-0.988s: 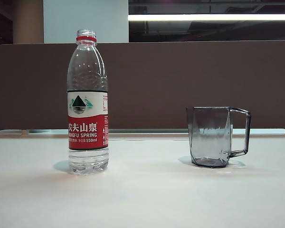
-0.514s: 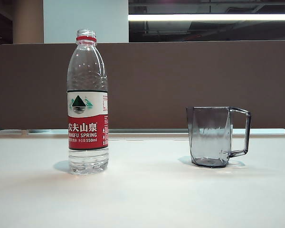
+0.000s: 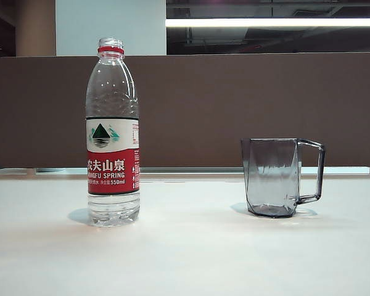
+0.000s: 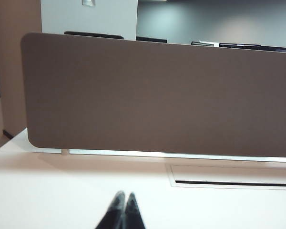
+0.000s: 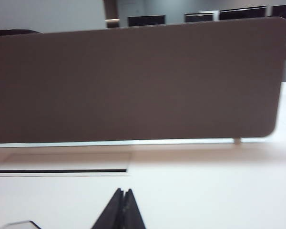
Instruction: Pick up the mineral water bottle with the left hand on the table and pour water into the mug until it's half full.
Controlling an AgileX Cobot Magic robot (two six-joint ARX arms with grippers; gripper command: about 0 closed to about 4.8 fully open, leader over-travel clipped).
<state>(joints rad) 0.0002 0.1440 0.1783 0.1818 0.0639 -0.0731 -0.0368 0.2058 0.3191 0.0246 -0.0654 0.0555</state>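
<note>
the mineral water bottle [image 3: 113, 132] stood upright on the white desk [image 3: 185, 259], on the left of the exterior view, its cap off and the red neck ring showing below the open mouth, with only a little water visible in its base. the mug [image 3: 273, 177] stood upright well apart from it to the right, its squared handle pointing right, away from the bottle. a brown partition [image 3: 234, 105] ran along the far edge of the desk behind both. neither arm appeared in the exterior view. in the left wrist view the left gripper [image 4: 123, 200] hung well above bare desk facing the partition, its two dark fingertips pressed together with nothing between them. in the right wrist view the right gripper [image 5: 122, 196] looked the same, tips closed on nothing, over the desk near a slotted cable cover [image 5: 62, 164]; a clear angular edge, probably the rim of the mug [image 5: 16, 224], showed at the frame's corner beside it.
</note>
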